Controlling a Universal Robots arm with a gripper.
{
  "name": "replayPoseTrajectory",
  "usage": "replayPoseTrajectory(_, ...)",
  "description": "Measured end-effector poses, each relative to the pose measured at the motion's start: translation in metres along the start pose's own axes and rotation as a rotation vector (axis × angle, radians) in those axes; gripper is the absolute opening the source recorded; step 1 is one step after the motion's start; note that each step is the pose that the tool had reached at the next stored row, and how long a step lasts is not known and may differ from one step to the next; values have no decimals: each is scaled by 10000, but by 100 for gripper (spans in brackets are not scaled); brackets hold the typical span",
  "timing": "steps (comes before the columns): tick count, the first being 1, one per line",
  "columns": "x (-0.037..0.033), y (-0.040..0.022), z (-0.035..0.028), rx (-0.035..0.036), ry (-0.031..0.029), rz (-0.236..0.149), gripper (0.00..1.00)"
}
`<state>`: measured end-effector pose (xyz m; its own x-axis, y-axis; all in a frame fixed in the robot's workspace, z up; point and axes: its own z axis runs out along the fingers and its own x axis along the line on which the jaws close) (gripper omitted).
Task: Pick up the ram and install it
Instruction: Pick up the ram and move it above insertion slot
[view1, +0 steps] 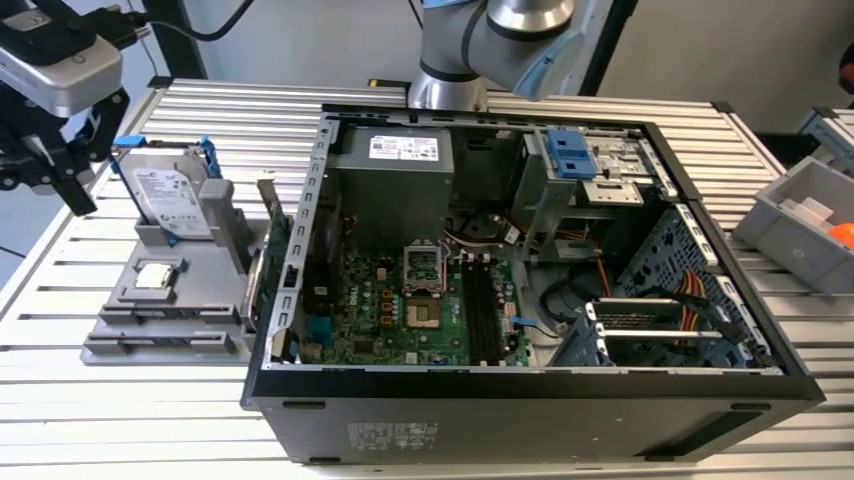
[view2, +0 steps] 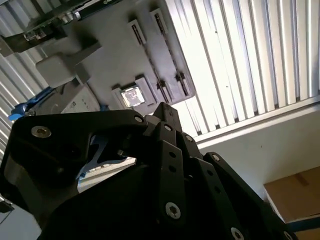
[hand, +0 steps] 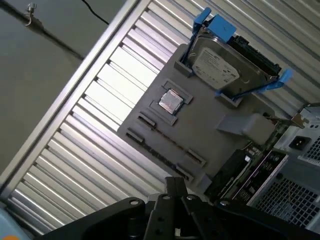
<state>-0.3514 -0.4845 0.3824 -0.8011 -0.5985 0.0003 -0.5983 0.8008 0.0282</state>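
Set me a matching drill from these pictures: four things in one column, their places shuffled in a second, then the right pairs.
1. hard drive
2. processor chip
3. grey bin
4. end effector

A. lies flat on the grey holder
B. at the exterior view's right, with something orange inside
C. in the air at the exterior view's left edge
D. stands upright in the grey holder

Pairs: 1-D, 2-A, 3-B, 4-C.

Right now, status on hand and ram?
Hand hovering at exterior view's left of grey slotted holder. Thin dark ram stick apparently edge-on in holder slot. Nothing in between.
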Motion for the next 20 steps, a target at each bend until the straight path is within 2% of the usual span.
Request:
replayPoseTrajectory(11,0,0,0,26,63,-1553,0)
replayPoseTrajectory(13,0,0,0,42,106,-2694,0)
replayPoseTrajectory(20,0,0,0,55,142,-3611,0)
